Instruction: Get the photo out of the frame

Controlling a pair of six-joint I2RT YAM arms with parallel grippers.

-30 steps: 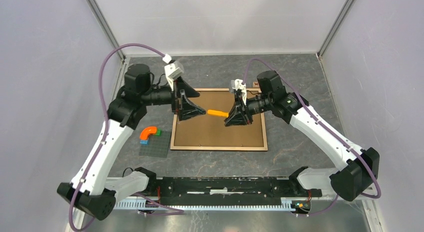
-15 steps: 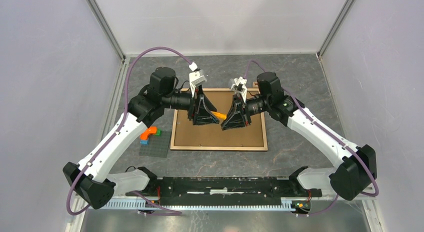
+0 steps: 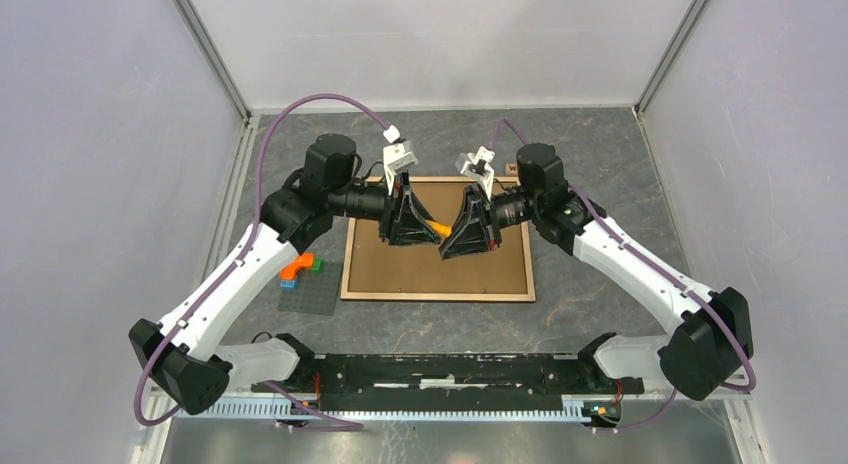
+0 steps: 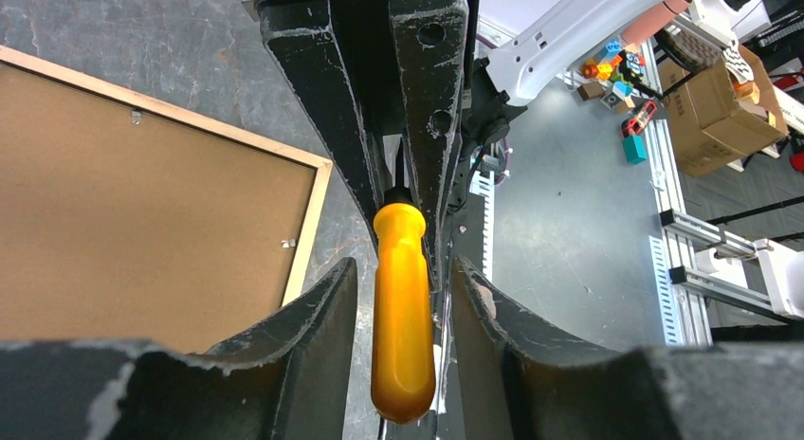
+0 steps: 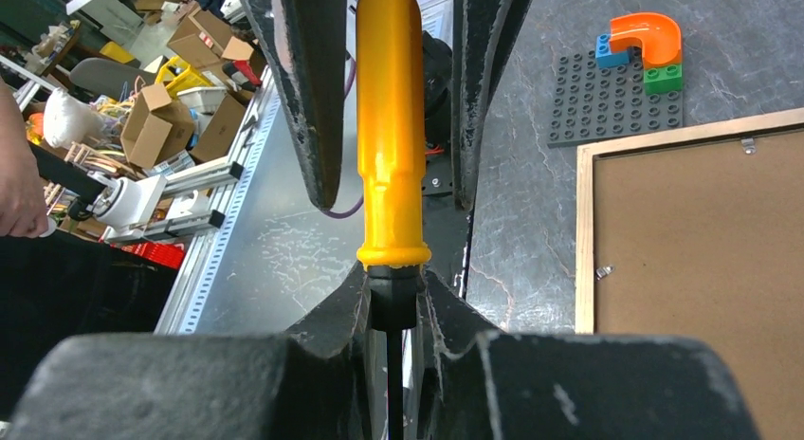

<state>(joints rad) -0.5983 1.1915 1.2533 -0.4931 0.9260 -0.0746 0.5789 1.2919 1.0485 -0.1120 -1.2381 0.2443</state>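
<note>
- Two arms meet over the middle of the table (image 3: 600,294) in the top view. The left gripper (image 3: 432,229) and the right gripper (image 3: 447,233) point at each other, tip to tip, with a short stretch of an orange screwdriver (image 3: 437,227) showing between them.
- Below them in the same view, the frame (image 3: 437,281) lies flat with its brown back up and its light wood edge all round. The photo cannot be seen; only the backing shows.
- Left of the frame and right up against it sits a dark grey baseplate (image 3: 308,294) carrying an orange curved brick (image 3: 297,265).
- From the left wrist, that gripper's two fingers stand on either side of the orange handle. A narrow gap shows on each side, so the jaws are apart and grip nothing.
- Beyond the handle in this view, the right gripper's fingers are pressed together over the black collar where handle meets shaft. The frame's corner lies at the left, with two small metal clips (image 4: 286,243) on its back near the wood edge.
- From the right wrist, its own fingers are clamped on the screwdriver's black collar, and the orange handle runs straight away from the camera.
- Farther up that view, the left gripper's fingers flank the handle without touching it.
- To the right in this view lies the frame's brown back with its wood edge. Past it is the baseplate, with a blue brick (image 5: 607,49) and a green brick (image 5: 662,78) beside the orange curved one.
</note>
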